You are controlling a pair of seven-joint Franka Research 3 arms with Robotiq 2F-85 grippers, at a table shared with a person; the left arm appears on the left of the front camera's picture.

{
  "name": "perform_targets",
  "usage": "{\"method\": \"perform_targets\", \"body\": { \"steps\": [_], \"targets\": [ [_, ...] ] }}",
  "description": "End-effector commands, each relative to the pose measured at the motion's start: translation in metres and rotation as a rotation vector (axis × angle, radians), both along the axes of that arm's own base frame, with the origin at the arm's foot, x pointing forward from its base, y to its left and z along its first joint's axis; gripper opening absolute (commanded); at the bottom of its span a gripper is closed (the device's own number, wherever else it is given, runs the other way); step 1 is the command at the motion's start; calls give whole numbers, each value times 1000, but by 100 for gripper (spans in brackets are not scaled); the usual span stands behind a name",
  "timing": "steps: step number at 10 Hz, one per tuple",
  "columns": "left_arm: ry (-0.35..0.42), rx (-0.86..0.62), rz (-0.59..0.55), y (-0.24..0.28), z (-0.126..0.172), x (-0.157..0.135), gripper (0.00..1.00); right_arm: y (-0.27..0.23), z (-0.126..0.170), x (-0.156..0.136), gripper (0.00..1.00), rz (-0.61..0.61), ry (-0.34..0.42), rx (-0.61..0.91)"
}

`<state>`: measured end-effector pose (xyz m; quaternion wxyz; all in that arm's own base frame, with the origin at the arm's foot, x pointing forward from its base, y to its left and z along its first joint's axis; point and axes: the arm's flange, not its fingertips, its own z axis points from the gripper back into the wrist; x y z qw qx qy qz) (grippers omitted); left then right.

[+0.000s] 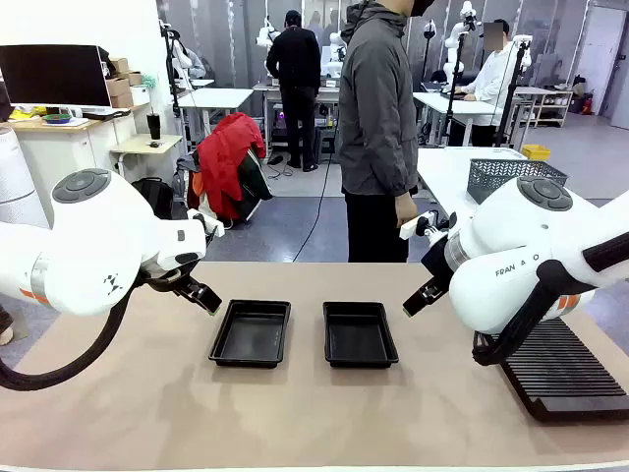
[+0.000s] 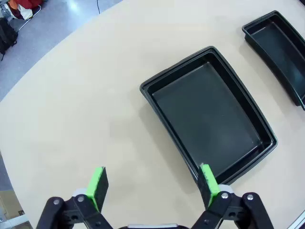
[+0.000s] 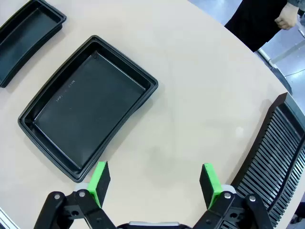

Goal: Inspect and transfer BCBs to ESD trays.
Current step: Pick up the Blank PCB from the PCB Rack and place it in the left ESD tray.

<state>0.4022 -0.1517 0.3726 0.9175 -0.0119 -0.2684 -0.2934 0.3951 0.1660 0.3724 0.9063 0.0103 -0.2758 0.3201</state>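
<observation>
Front view: tan table point(image 1: 147, 413), two ESD trays point(image 1: 252, 334), left gripper point(image 1: 201, 293) and right gripper point(image 1: 423, 295) both spread wide, busy lab behind.

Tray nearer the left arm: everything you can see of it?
The left tray is shallow, black, rectangular, glossy plastic by its look, with a stepped flared rim and rounded corners. Empty, it lies flat on the beige table, apart from the other tray. The open left gripper hangs near one corner, not touching.
</observation>
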Motion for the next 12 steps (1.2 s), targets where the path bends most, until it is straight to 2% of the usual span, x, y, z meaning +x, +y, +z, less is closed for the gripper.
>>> {"method": "perform_targets", "body": {
  "steps": [1, 12],
  "targets": [
    [0, 0, 0, 0, 0, 0, 100, 0, 0, 0, 100, 0, 0, 0],
    [0, 0, 0, 0, 0, 0, 100, 0, 0, 0, 100, 0, 0, -1]
  ]
}}
